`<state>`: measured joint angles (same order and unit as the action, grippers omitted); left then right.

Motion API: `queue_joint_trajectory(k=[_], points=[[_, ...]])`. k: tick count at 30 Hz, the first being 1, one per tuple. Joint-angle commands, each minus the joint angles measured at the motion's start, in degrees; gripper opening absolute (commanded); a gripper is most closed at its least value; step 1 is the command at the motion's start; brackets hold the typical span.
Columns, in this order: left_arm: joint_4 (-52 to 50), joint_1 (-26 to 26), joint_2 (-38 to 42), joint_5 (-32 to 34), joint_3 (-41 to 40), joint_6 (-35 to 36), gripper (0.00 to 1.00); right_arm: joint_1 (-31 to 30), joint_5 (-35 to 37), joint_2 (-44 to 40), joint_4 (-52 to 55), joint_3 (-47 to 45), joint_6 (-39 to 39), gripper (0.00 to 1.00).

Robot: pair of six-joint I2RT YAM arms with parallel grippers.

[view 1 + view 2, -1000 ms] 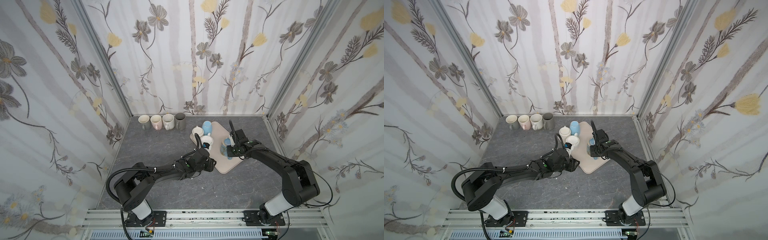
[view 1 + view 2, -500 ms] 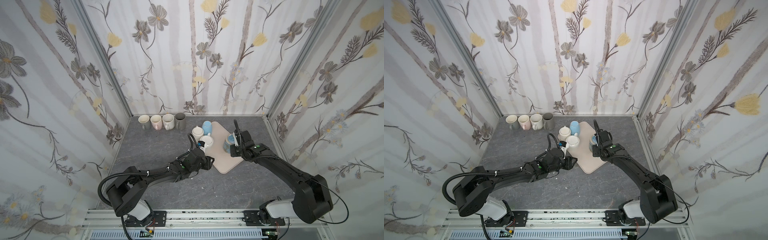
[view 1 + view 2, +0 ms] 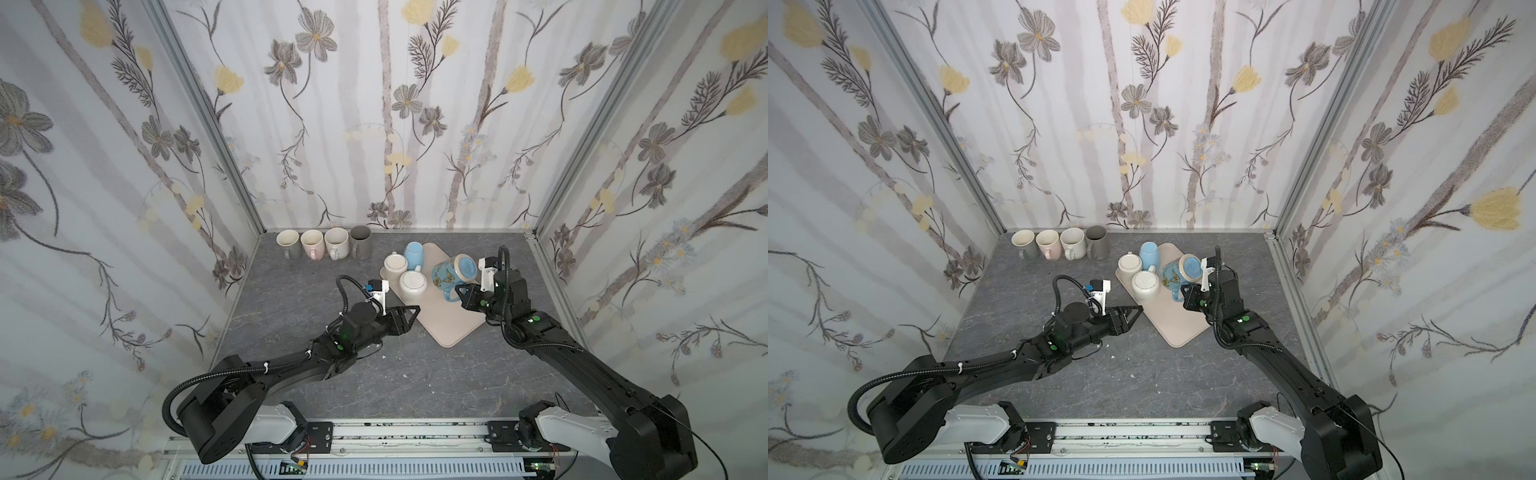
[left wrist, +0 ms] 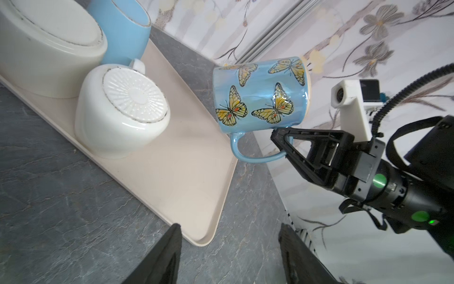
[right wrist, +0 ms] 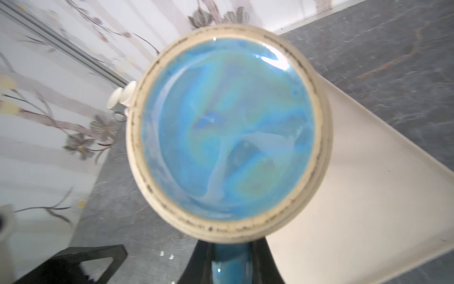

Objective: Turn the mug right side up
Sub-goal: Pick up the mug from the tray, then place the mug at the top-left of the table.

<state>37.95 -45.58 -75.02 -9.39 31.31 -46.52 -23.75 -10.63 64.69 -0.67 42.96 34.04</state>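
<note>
Camera placement
The table (image 3: 286, 303) is overlooked from high at the front in both top views; the butterfly mug (image 4: 260, 98) is framed closely by both wrist cameras.

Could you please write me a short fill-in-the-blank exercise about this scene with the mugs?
The right gripper holds the butterfly mug by its ____.
The left gripper is open and holds ____.
____ upright mugs stand in a row by the back wall.
____ other mugs sit upside down on the tray.
Missing words: handle; nothing; four; three.
</note>
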Motion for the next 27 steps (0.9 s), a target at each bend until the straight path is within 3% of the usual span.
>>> queue_joint_trajectory(k=[1, 9, 18, 27], points=[[10.93, 1.02, 0.45, -4.42, -0.98, -5.4, 0.66, -0.09, -11.04, -0.7, -19.75, -2.27, 7.91, 0.0], [28.72, 3.16, -6.08, -13.65, -1.24, -16.55, 0.67, -3.67, -18.86, 1.74, -35.05, -3.58, 15.93, 0.0], [53.56, 5.63, -17.5, -16.83, -3.01, -29.25, 0.58, -6.65, -24.02, 6.39, -43.4, -2.97, 20.17, 0.0], [61.31, 6.64, -21.12, -16.98, -3.01, -32.45, 0.5, -6.79, -24.72, 6.95, -43.64, -4.2, 21.05, 0.0]])
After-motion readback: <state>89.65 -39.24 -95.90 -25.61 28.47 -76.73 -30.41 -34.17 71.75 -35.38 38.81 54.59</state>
